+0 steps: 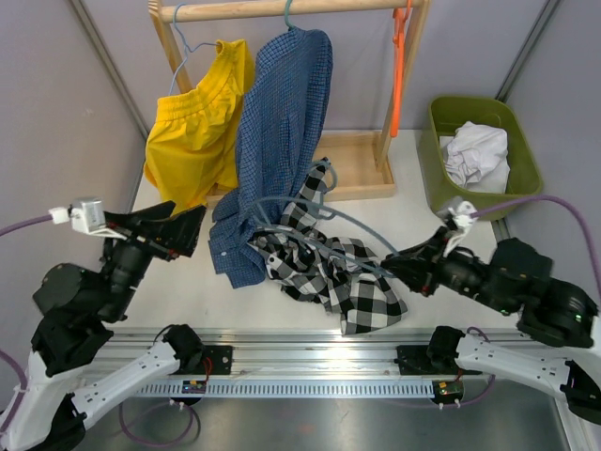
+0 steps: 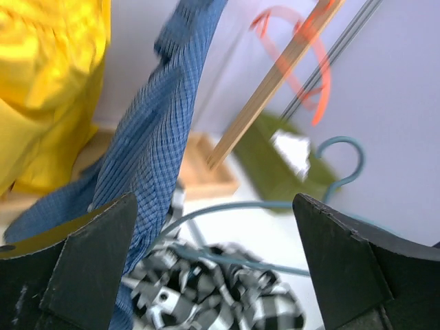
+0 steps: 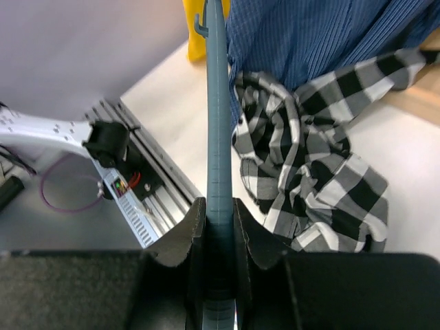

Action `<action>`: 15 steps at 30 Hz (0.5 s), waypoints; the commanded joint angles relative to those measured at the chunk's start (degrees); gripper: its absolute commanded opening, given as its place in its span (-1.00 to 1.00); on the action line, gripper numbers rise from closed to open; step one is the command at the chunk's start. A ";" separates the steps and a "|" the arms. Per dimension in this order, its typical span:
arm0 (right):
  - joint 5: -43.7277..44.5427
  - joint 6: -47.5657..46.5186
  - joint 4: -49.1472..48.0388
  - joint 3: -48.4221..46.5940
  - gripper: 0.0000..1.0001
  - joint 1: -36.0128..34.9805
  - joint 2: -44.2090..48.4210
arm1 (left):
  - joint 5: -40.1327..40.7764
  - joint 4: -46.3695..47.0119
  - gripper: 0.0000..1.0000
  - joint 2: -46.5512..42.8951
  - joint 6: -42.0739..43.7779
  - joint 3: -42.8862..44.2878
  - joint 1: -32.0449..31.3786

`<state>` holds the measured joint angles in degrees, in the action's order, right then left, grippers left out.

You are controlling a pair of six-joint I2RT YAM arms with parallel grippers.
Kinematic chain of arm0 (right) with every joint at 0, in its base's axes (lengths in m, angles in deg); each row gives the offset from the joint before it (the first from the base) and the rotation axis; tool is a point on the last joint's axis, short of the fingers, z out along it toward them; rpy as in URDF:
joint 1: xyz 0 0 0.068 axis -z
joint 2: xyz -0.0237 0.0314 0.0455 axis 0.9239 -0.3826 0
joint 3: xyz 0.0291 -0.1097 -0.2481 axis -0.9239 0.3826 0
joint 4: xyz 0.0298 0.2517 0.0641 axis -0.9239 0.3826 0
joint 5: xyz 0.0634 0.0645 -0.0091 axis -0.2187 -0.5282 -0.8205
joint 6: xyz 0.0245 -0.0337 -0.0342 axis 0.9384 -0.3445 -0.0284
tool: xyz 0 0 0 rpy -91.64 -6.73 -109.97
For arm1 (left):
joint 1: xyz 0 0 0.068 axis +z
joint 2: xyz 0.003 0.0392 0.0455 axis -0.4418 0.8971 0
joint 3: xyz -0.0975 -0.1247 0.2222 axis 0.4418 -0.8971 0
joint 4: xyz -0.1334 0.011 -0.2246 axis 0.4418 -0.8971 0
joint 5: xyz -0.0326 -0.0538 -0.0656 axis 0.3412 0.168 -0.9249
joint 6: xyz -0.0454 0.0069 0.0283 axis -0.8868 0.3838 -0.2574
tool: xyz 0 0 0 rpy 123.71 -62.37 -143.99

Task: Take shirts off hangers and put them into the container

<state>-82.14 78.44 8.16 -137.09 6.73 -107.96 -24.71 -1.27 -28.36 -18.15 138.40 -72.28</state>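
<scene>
Top view: R gripper clamped on thin grey-blue curved hanger, which is bare and held above black-and-white plaid shirt lying mid-table. L gripper wide open, empty, hovering left of the shirts. Olive-green plastic bin far right, crumpled white shirt inside. Blue fine-check shirt hangs from pale wooden rail.

L wrist: jaws spread, plaid cloth below, not touching.

R wrist: jaws pinch hanger bar tight.

Prob. best: R keeps hanger steady + raised. L grabs plaid cloth only, not blue hem, and puts it in bin.
</scene>
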 commanded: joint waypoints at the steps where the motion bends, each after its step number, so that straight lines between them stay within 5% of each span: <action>1: 5.78 -1.07 2.85 -4.12 -1.00 -0.31 3.38 | -0.37 5.33 0.98 -2.84 0.94 -3.00 0.18; 7: 19.58 -1.59 7.52 -9.31 -1.00 -0.31 5.58 | -1.69 2.53 0.98 -2.67 -0.64 -3.97 0.10; 15: 42.34 -6.33 -1.87 -6.94 -1.00 -0.31 1.39 | -3.54 3.84 0.98 -1.88 -3.19 -8.54 0.10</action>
<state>-52.00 75.57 13.58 -144.57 6.73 -102.56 -26.63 0.08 -31.11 -19.98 130.62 -72.24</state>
